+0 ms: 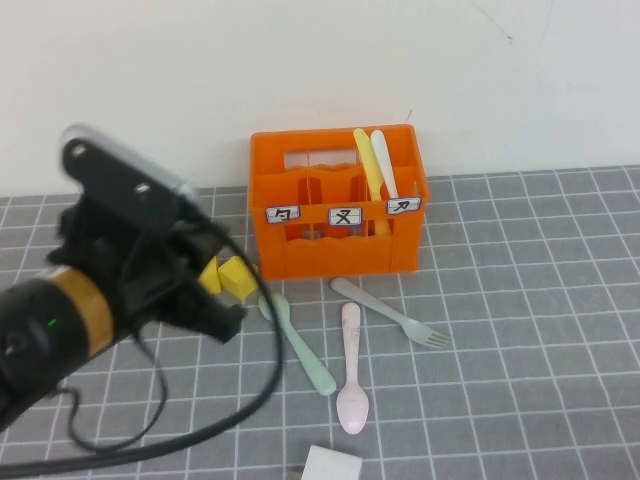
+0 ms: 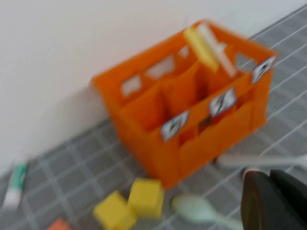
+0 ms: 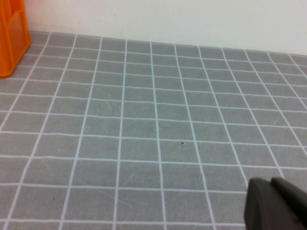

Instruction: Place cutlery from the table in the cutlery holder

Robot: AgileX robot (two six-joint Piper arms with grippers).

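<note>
On the left of the high view, the left tool (image 1: 225,318) hangs high over the counter (image 1: 520,300), in that view just in front of the yellow blocks (image 1: 228,272) and close to the bowl end of the green spoon (image 1: 295,342). Its jaws are closed. The pictures do not show that anything is between them, so I judge it holds nothing, though the arm hides part of that area.

Next, the green spoon lies on the counter in front of the crate's left corner, slanting away from the tool. Just beside it is the pink spoon (image 1: 351,370), lying nearly straight, with its bowl toward the robot. The fork (image 1: 390,311) lies to the right of it, with its tines pointing right. All three lie near the crate (image 1: 335,225) but not in it.

The crate stands at the wall. In its right compartment, the yellow knife (image 1: 366,165) and the white knife (image 1: 384,165) already stand, leaning a little.

So two pieces of five look done and three are left. The green spoon seems the nearest one to take.

The right tool (image 3: 278,206) is well to the right over bare counter, closed and holding nothing.
</note>
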